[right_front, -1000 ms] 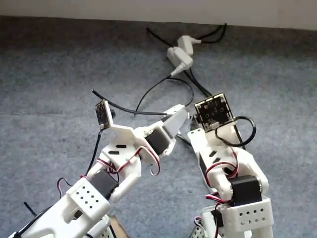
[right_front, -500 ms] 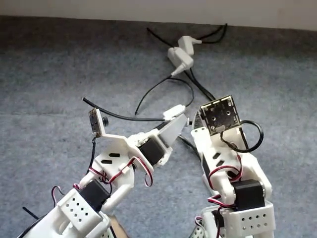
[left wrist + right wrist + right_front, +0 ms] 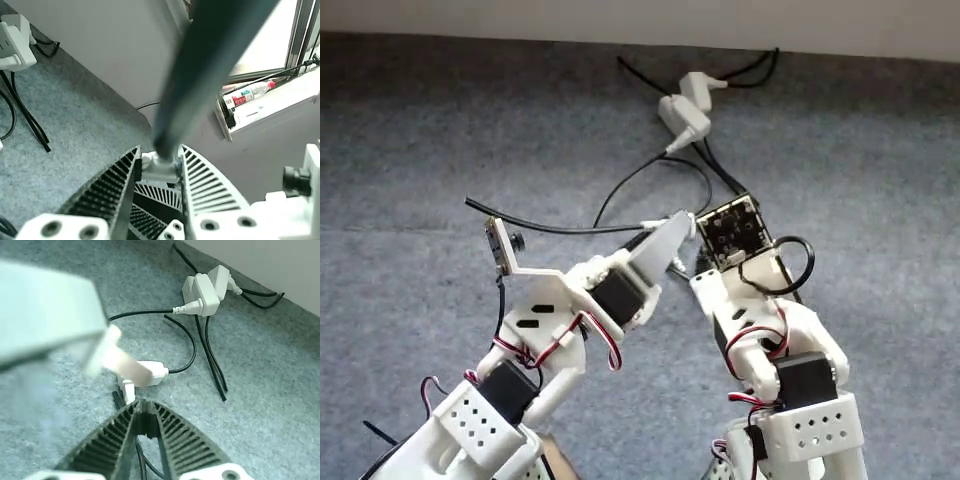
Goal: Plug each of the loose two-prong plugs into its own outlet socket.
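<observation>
Plug [image 3: 160, 167] pinched tight in left gripper [image 3: 160, 152], held above carpet [image 3: 440, 150], black cable [image 3: 550, 227] trailing. Alongside, right gripper [image 3: 146, 406] closed on nothing; second plug [image 3: 152, 371] on carpet just ahead of it. Farther ahead, outlet [image 3: 682, 112]. I judge carry step; next: line prongs with socket.

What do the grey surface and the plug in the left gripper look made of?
Grey surface: short-pile carpet, matte, fuzzy weave visible. White plug in the left gripper: probably moulded plastic, smooth, faint sheen; its black cable looks rubber-sheathed, though blurred.
</observation>
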